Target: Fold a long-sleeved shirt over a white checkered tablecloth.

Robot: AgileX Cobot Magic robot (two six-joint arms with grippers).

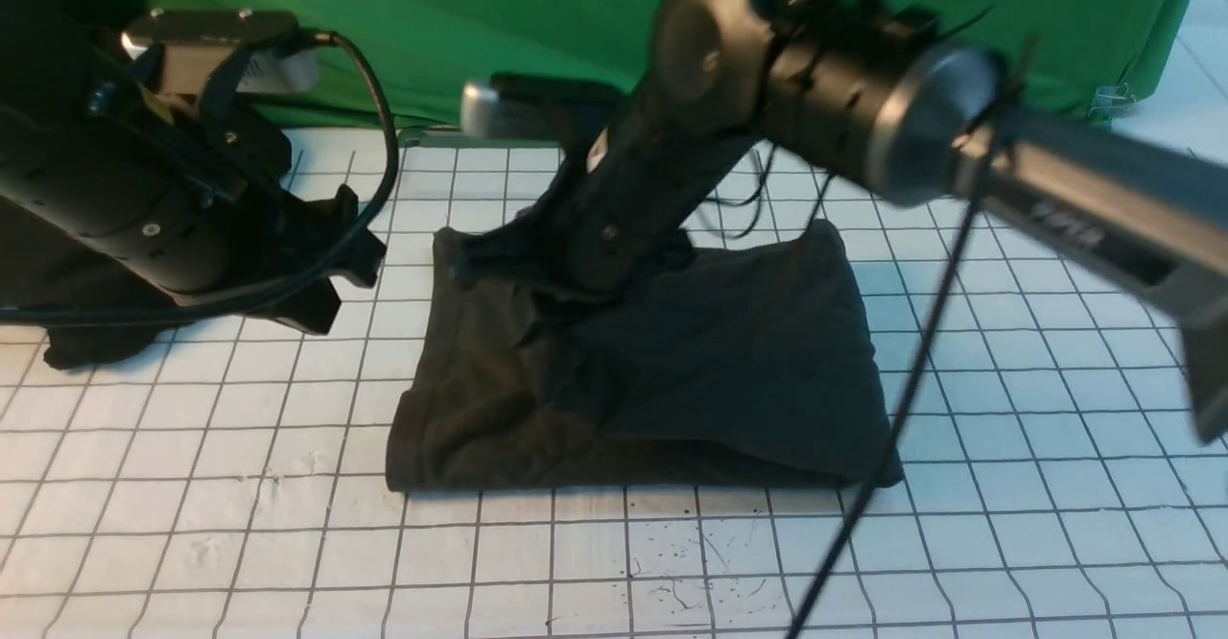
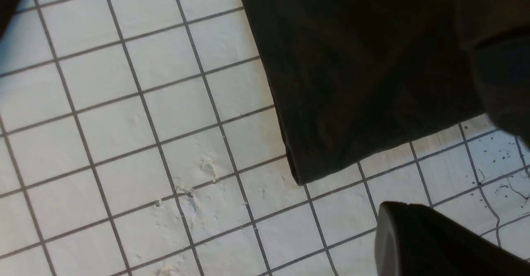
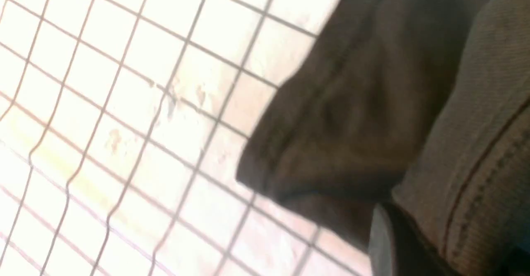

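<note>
The dark charcoal long-sleeved shirt (image 1: 691,370) lies folded into a rough rectangle in the middle of the white checkered tablecloth (image 1: 1007,485); its print and label are hidden. My right arm reaches across to the shirt's far left corner. There my right gripper (image 1: 561,279) holds up bunched cloth. In the right wrist view a stitched hem of the shirt (image 3: 476,151) runs across one finger (image 3: 383,243), so this gripper is shut on the shirt. My left gripper (image 1: 331,270) hovers closed over bare tablecloth (image 2: 124,143), left of the shirt's near edge (image 2: 352,102), holding nothing.
A blacker, shapeless heap of cloth (image 1: 86,342) lies under my left arm at the table's left. A green cloth (image 1: 499,15) hangs along the back. A black cable (image 1: 902,399) from the right arm crosses in front of the shirt's right side.
</note>
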